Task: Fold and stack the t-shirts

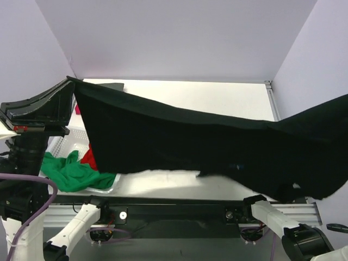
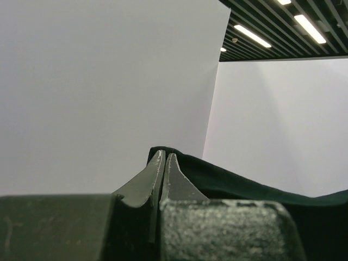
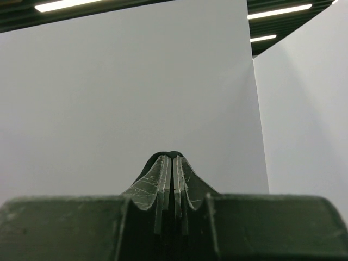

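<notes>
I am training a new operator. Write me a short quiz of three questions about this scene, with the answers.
1. True or false: the black t-shirt is already folded.
2. Which t-shirt spills over the near edge of the white basket? A) green B) yellow C) blue
3. Fill in: the left gripper and right gripper are both ___ on the black t-shirt.
Key: 1 false, it hangs stretched between the grippers; 2 A, the green t-shirt; 3 shut.
</notes>
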Robot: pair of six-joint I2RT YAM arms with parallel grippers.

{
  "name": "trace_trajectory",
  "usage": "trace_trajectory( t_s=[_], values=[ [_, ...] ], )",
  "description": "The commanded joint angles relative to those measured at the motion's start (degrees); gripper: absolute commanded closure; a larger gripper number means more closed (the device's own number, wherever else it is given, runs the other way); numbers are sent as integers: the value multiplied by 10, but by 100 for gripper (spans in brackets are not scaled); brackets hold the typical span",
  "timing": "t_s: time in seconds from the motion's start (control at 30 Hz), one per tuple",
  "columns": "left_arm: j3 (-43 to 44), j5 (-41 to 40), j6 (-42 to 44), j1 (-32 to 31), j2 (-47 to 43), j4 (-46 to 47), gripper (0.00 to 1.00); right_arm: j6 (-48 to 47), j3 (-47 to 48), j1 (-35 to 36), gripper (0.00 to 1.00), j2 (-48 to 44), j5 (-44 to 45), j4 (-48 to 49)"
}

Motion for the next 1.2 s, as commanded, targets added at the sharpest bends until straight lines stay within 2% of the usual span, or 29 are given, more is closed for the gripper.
trace_trajectory(
  t_s=[0.0, 0.17, 0.27, 0.53, 0.57, 0.6, 0.63, 0.67, 0.73, 0.77, 0.8, 0.93, 0.97, 1.17],
  values=[
    [4, 17, -12, 1, 30, 45, 100, -17, -14, 0, 100, 37, -11, 60],
    [-18, 13, -16, 1, 104, 84, 100, -45, -23, 0, 100, 106, 15, 78],
    [-27, -7, -12, 1, 179, 100, 100, -73, -39, 0, 100, 167, 55, 85],
    [26, -78, -18, 5, 491, 109, 100, -95, -33, -40, 100, 400, 149, 99],
    [41, -78, -19, 6, 524, 102, 96, -95, -30, -42, 100, 422, 174, 100],
    [59, -71, -18, 6, 583, 94, 86, -96, -28, -42, 100, 457, 183, 99],
    [88, -67, -19, 6, 610, 77, 77, -95, -28, -42, 96, 473, 193, 99],
    [104, -65, -20, 7, 635, 71, 50, -95, -23, -42, 69, 491, 217, 91],
    [123, -50, -21, 3, 688, 57, 35, -97, -20, -41, 35, 536, 238, 84],
    [129, -52, -21, 1, 700, 56, 29, -97, -19, -41, 11, 549, 244, 68],
    [127, -61, -21, -1, 710, 56, 21, -97, -21, -41, 1, 560, 254, 59],
    [83, -81, -8, -23, 695, 74, 15, -64, -74, -41, 0, 570, 263, 31],
    [59, -84, -5, -27, 689, 74, 14, -42, -124, -41, 0, 559, 259, 28],
    [-32, -45, 3, -51, 633, 53, 12, 77, -326, -40, 0, 426, 178, -2]
  ],
)
